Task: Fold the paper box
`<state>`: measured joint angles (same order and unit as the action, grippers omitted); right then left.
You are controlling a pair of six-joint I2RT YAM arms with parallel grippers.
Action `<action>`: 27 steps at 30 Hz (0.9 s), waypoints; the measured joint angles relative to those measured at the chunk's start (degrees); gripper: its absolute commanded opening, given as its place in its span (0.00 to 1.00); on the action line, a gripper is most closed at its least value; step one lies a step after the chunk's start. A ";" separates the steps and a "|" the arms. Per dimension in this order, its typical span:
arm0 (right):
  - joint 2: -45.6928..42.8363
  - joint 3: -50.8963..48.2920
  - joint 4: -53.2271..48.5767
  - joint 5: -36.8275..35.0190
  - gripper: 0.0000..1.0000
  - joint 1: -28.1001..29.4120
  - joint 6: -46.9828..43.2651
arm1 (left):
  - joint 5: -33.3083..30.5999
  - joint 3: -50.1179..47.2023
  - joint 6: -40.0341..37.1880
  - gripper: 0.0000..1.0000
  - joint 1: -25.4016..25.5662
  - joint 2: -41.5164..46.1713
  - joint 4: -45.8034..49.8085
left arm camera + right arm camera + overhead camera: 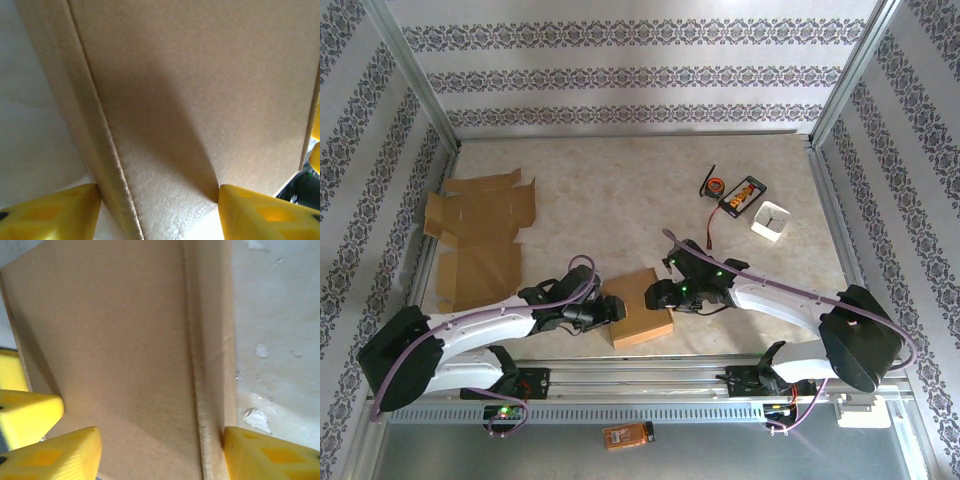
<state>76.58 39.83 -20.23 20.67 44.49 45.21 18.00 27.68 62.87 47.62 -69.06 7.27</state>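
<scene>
**Top external view.** You are looking at the closed brown cardboard box (642, 308), which is lying flat near the front edge of the beige marbled surface (620, 190), between the two arms. The left fingers (615, 307) are meeting the box's left side, and the right fingers (658, 295) are meeting its right side. A stack of flat, unfolded brown cardboard sheets (480, 235) is lying well apart at the far left. A small white square tray (771, 221), a black rectangular battery holder (742, 196) and an orange coiled wire (714, 186) are sitting together at the far right. A small orange rectangular pack (627, 435) is resting on the grey ledge in front of the arm bases.

**Left wrist view.** The yellow left fingers (50, 212) are standing spread wide, straddling a creased edge of the box (200, 100). One tip is touching the narrow side wall and the other is sitting on the broad panel. You cannot tell whether they are pressing. The surface (30, 125) is showing at the left.

**Right wrist view.** The yellow right fingers (272, 455) are likewise standing wide apart across a folded edge of the box (115, 350). One tip is lying beside the side wall above the surface (280, 315), the other over the broad panel.
</scene>
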 measured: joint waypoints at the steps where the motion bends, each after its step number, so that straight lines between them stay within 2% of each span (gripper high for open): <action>1: 0.28 0.00 0.28 -0.63 0.59 -0.20 0.50 | -0.94 0.76 -0.04 0.59 0.00 -0.52 0.07; 5: 3.28 1.36 2.21 -2.40 0.54 -2.78 1.73 | -4.42 5.05 -2.01 0.59 -2.60 -4.90 1.05; 9: 9.86 6.78 6.40 -3.28 0.54 -7.54 1.68 | -4.63 10.03 -5.77 0.58 -10.05 -11.30 -1.05; 12: 15.87 12.92 9.07 -3.98 0.54 -11.87 0.59 | -3.91 16.55 -9.84 0.57 -15.65 -19.30 -4.24; 16: 24.39 23.82 10.36 -6.36 0.54 -17.25 -2.01 | -3.98 28.02 -13.79 0.54 -20.37 -31.30 -9.09; 20: 34.42 36.26 11.63 -9.05 0.54 -22.25 -4.07 | -3.67 43.65 -15.26 0.52 -23.80 -45.81 -13.25; 24: 45.20 50.01 11.58 -10.40 0.55 -27.67 -5.11 | -3.91 65.68 -17.09 0.52 -25.35 -61.96 -13.73; 27: 50.16 56.70 11.52 -10.38 0.57 -30.69 -5.14 | -4.07 81.46 -17.77 0.52 -25.64 -72.32 -12.48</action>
<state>126.74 96.53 -8.71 10.28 13.80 40.07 13.93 109.14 45.10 21.98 -141.38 -5.21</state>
